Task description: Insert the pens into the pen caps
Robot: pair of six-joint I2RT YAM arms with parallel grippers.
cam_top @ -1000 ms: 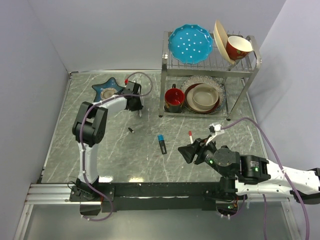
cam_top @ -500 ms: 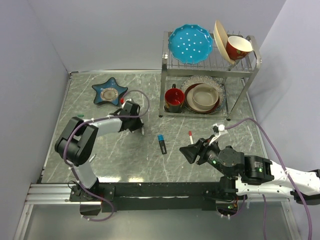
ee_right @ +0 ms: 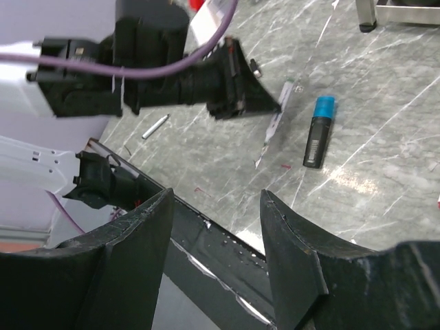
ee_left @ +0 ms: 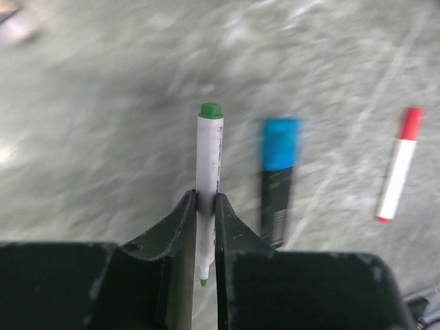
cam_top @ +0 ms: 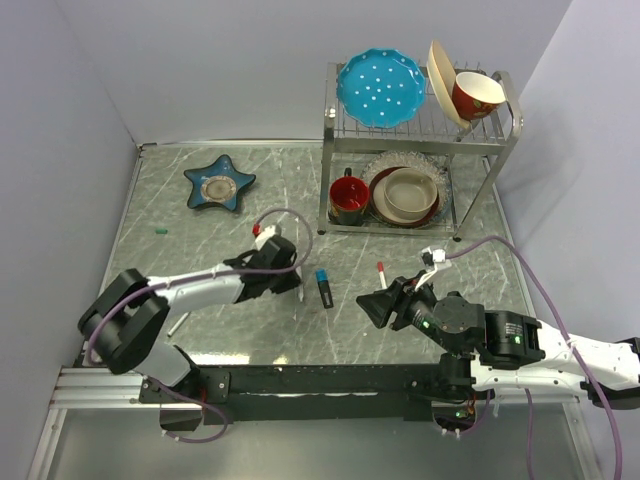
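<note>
While I watch, four pens counted: green-ended pen [ee_left: 208, 172] clenched in left jaws; blue-ended marker [ee_left: 278, 179], red-tipped pen [ee_left: 399, 168], grey pen [ee_right: 156, 126] on desk [ee_left: 103, 103]. Right jaws released. Print blurry.

- I see a robot lab cell: plain walls [cam_top: 200, 70] box in a marble-look table [cam_top: 180, 230].
- Kitchen staging: wire dish rack [cam_top: 420, 135], blue plate [cam_top: 380, 88], at the surface's far right corner.
- Aluminium rail [cam_top: 100, 385] along the near edge.

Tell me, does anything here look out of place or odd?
Nothing looks spilled or broken. One stray: a tiny teal cap lies alone near the left edge of the table, far from the blue-ended marker and red-tipped pen in the middle. The left gripper pinches a white pen.
</note>
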